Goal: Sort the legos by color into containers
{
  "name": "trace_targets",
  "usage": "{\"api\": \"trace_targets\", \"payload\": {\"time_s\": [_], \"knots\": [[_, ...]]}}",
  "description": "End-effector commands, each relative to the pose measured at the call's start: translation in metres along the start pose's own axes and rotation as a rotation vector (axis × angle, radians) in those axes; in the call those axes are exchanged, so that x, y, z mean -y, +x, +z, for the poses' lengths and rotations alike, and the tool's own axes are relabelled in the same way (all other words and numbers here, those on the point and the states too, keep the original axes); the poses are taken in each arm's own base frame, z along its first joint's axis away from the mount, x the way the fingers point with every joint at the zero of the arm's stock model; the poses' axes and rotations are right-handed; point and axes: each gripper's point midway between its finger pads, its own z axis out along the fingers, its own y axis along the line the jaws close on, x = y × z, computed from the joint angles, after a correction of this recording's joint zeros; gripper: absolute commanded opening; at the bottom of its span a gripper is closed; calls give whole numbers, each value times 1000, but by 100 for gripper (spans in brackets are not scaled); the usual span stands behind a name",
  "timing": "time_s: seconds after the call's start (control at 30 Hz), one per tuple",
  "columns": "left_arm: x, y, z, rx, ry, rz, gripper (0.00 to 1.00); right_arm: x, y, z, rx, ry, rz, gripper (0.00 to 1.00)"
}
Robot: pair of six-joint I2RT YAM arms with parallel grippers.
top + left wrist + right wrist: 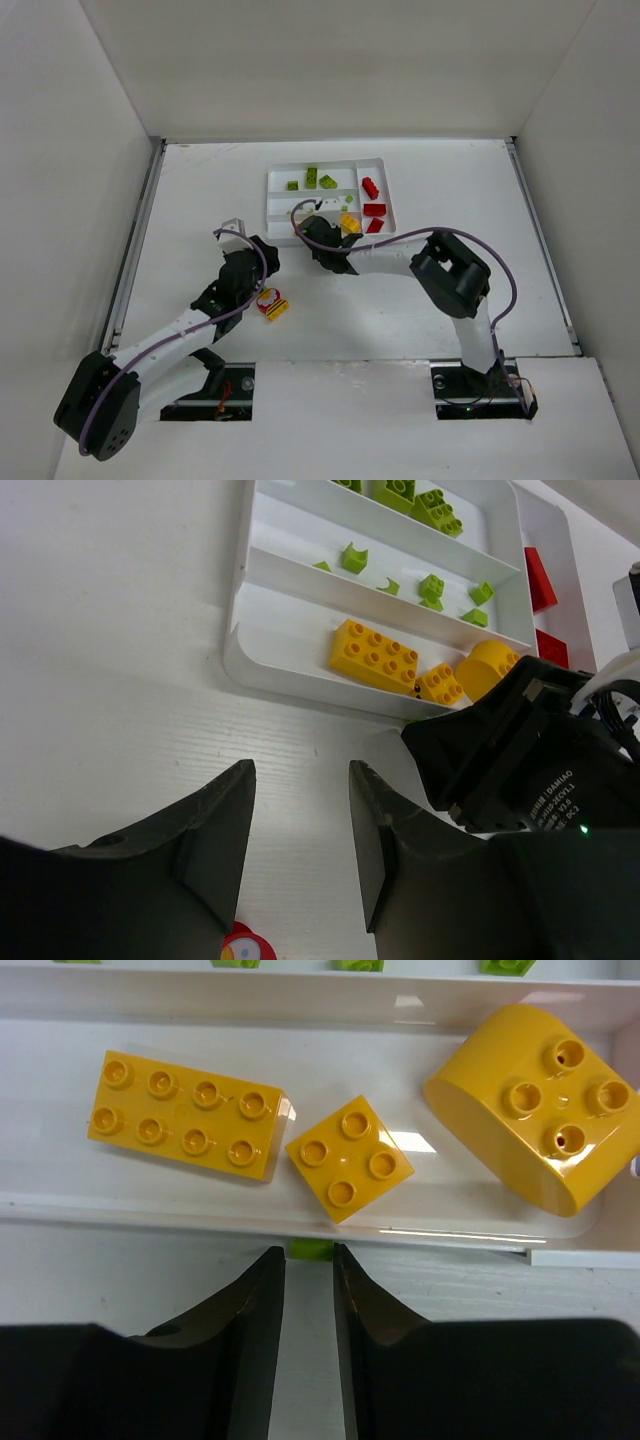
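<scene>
The white tray (pixel 283 228) holds lime green legos (pixel 312 178) in its far slots, yellow ones (pixel 350 222) in the near slot and red ones (pixel 372 190) in the crosswise slot. My right gripper (pixel 330 238) sits at the tray's near wall. In the right wrist view it (pixel 309 1252) is closing on a tiny lime green lego (pixel 310 1250), just short of the yellow bricks (pixel 188 1115). My left gripper (pixel 300 770) is open and empty over bare table. A red and yellow clump (pixel 272 304) lies beside it and shows under its fingers (pixel 245 947).
White walls enclose the table on three sides. The right arm's black wrist (pixel 510 750) fills the right of the left wrist view, close to the left gripper. The tray (pixel 290 675) lies ahead of the left gripper.
</scene>
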Motion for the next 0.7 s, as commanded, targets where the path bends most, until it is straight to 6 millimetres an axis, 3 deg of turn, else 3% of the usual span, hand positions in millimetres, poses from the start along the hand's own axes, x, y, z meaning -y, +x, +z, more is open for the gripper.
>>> {"api": "trace_targets", "payload": {"time_s": [0.0, 0.13, 0.37, 0.47, 0.67], "knots": [[10, -4, 0, 23, 41, -27, 40, -4, -13, 0, 22, 31, 21, 31], [10, -3, 0, 24, 42, -25, 40, -6, -17, 2, 23, 35, 23, 31], [6, -5, 2, 28, 32, -15, 40, -5, -18, 0, 23, 37, 24, 22], [3, -6, 1, 36, 25, -16, 39, -5, -24, -16, 53, 22, 27, 22], [-1, -5, 3, 37, 11, -14, 39, -11, -63, -64, 129, -84, 62, 22]]}}
